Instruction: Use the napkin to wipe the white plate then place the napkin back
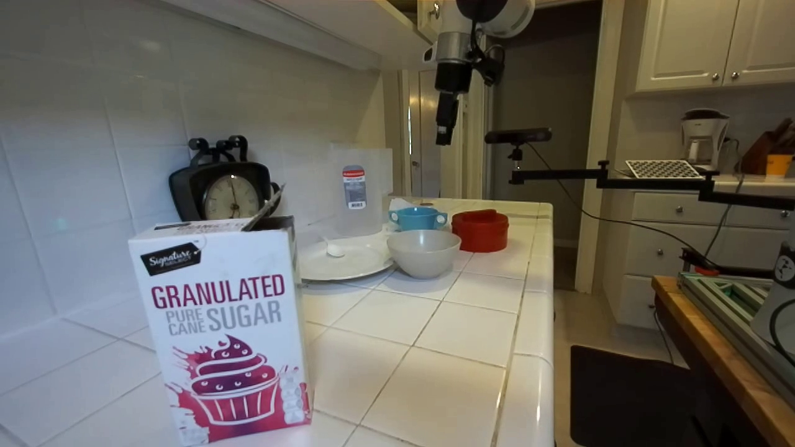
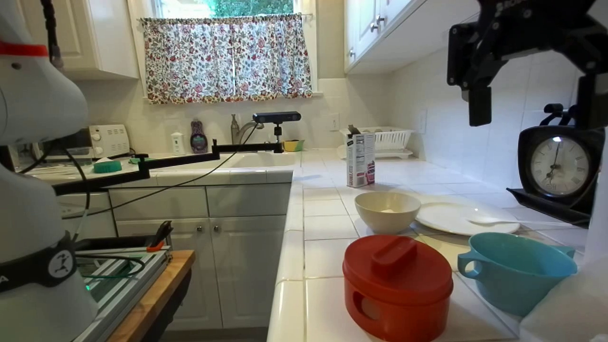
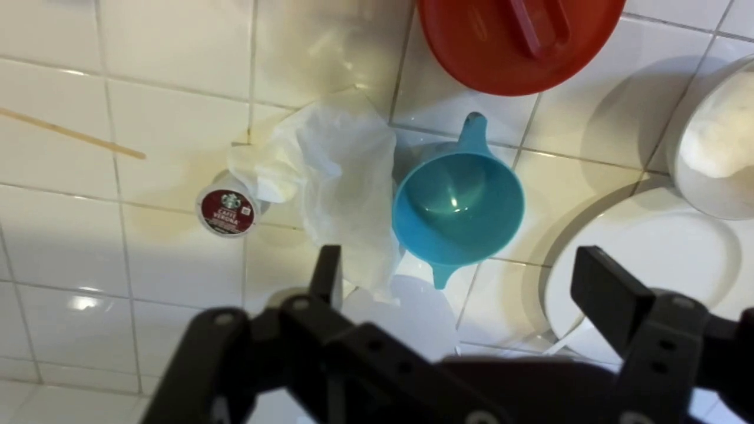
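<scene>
The arm [image 1: 455, 46] was observed with its wrist raised well above the tiled counter [image 1: 453, 323] and directed downward. In an exterior view the gripper [image 1: 443, 139] hung close to vertical, with a slight lean. Its fingers [image 2: 480, 107] stood wide apart, both tips pointing down, and the grip was unloaded. The lower part of the arm stood at a wood-edged stand [image 2: 154, 289], across a gap from the counter.

The napkin [image 3: 353, 171] lay crumpled on the tiles, lower than the gripper, between a coffee pod [image 3: 228, 212] and a blue two-handled cup [image 3: 459, 224]. One end reached the pod; contact with the cup could not be determined. In the wrist view one finger showed in front of the napkin's edge, the other in front of the white plate [image 3: 654, 253].

The plate lay flat beyond the cup, a white spoon [image 2: 489, 220] resting on it and a white bowl [image 2: 387, 216] standing at its rim. A red lidded container [image 2: 399, 289] stood near the cup.
</scene>
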Available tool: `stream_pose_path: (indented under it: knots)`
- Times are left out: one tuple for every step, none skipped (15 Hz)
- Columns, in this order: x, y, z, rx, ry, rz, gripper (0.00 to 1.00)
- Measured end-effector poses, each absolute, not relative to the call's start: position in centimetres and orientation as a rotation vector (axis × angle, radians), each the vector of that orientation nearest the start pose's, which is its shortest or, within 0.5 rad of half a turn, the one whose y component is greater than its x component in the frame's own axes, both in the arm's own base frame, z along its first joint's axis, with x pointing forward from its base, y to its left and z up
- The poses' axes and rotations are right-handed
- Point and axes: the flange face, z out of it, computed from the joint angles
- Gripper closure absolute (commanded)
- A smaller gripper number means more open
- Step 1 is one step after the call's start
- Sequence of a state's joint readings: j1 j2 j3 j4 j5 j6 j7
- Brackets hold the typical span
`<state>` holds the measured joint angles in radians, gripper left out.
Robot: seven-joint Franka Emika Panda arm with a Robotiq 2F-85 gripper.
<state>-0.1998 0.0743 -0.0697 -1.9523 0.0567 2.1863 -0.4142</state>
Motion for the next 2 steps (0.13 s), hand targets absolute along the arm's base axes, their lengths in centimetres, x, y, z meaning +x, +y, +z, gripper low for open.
stream_pose_path:
  knots:
    - [57.03, -15.44, 45.56, -3.138, -0.183, -0.261, 0.0]
    - [57.05, -15.42, 45.59, -3.138, -0.184, -0.262, 0.0]
